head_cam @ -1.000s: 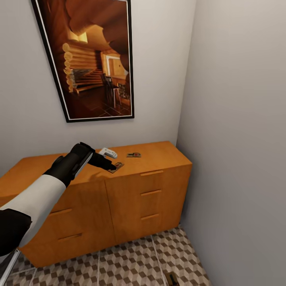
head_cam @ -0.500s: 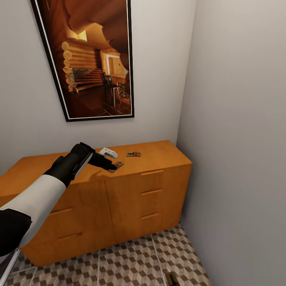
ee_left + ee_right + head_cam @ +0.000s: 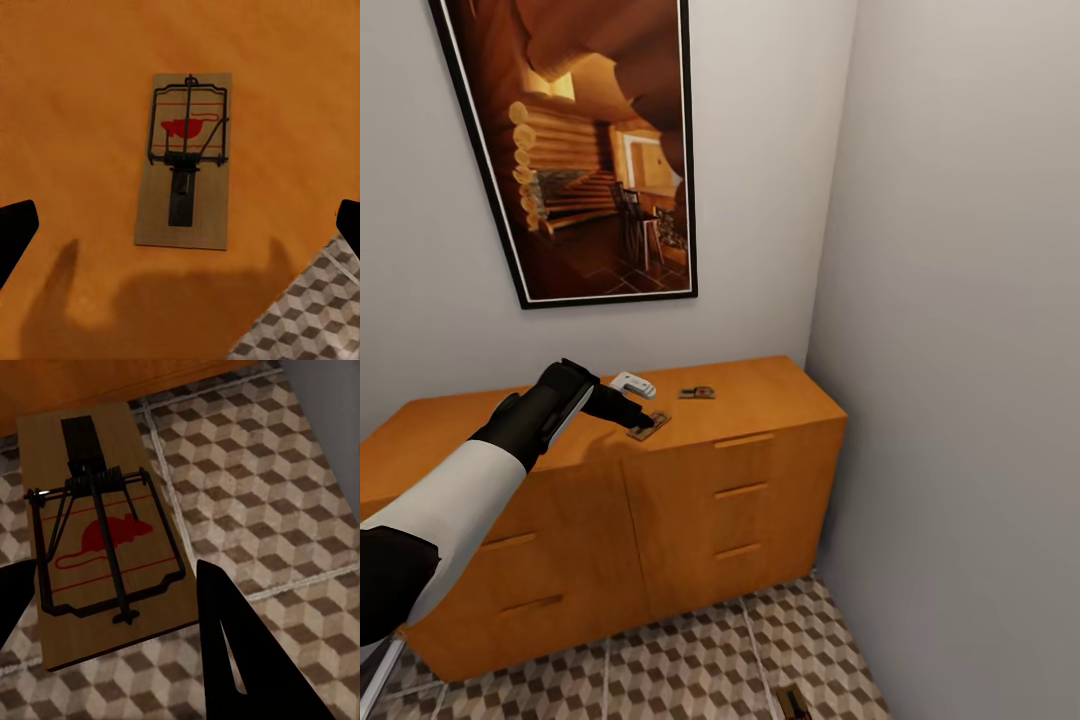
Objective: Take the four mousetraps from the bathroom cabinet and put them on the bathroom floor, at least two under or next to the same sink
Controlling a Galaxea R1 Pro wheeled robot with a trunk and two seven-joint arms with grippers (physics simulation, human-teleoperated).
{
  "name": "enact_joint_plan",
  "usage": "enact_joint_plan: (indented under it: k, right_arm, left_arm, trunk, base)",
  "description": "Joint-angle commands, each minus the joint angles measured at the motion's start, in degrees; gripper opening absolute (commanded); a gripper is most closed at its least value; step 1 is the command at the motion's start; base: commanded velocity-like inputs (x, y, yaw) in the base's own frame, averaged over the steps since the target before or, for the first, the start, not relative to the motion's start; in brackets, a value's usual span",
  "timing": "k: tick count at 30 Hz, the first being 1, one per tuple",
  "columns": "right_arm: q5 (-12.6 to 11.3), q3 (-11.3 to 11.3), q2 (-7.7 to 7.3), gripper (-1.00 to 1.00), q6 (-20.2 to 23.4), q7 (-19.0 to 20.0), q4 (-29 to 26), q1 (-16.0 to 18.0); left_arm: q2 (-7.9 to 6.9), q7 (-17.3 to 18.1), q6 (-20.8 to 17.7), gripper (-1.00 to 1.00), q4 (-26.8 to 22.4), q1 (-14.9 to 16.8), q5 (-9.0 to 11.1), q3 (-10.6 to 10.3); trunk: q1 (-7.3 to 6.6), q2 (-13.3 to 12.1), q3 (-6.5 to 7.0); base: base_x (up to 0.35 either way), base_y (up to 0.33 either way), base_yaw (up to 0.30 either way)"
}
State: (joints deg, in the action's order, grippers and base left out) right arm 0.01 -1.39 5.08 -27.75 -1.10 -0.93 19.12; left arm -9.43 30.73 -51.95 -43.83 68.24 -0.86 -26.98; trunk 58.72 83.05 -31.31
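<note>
Mousetrap (image 3: 184, 160): flat pale wooden board, dark wire bar and spring, red mouse print. It lies flat on the smooth orange-brown cabinet (image 3: 760, 395) top, near the front edge. Left gripper (image 3: 643, 421) hovers over it, fingers spread wide, holding nothing. Right gripper (image 3: 112, 585) grips a second mousetrap (image 3: 97, 529) above the cube-patterned bathroom floor (image 3: 285, 487).

- Your low orange-brown wooden cabinet (image 3: 740, 480) sits mid-frame, drawers shut.
- Two small flat wooden mousetraps with wire parts lie on its top: one (image 3: 648, 425) at the front edge, another (image 3: 697, 392) further back.
- A third mousetrap (image 3: 101, 532), red mouse print up, hangs above the cube-patterned tile floor (image 3: 700, 670).
</note>
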Motion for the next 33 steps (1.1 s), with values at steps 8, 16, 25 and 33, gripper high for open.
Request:
enact_joint_plan:
  k: [8, 16, 25, 33]
  right_arm:
    - [-0.28, -0.1, 0.02, -1.0, -0.2, 0.22, 0.05, 0.04]
    - [-0.28, -0.1, 0.02, -1.0, -0.2, 0.22, 0.05, 0.04]
    - [-0.28, -0.1, 0.02, -1.0, -0.2, 0.22, 0.05, 0.04]
    - [-0.28, -0.1, 0.02, -1.0, -0.2, 0.22, 0.05, 0.04]
  left_arm:
    - [-0.06, 0.21, -0.16, 1.0, -0.03, -0.06, -0.11, -0.18]
    - [-0.06, 0.21, -0.16, 1.0, 0.03, -0.53, -0.11, -0.18]
    - [-0.06, 0.21, -0.12, 1.0, 0.06, -0.72, -0.11, -0.18]
    - [-0.06, 0.21, 0.12, 1.0, 0.02, -0.77, -0.11, -0.18]
  trunk:
    - [0.01, 0.03, -0.06]
    - [0.01, 0.03, -0.06]
    - [0.01, 0.03, -0.14]
    - [0.01, 0.03, -0.4]
  base:
    - [0.028, 0.0, 0.0]
    - [0.002, 0.0, 0.0]
    - [0.0, 0.0, 0.0]
    - [0.022, 0.0, 0.0]
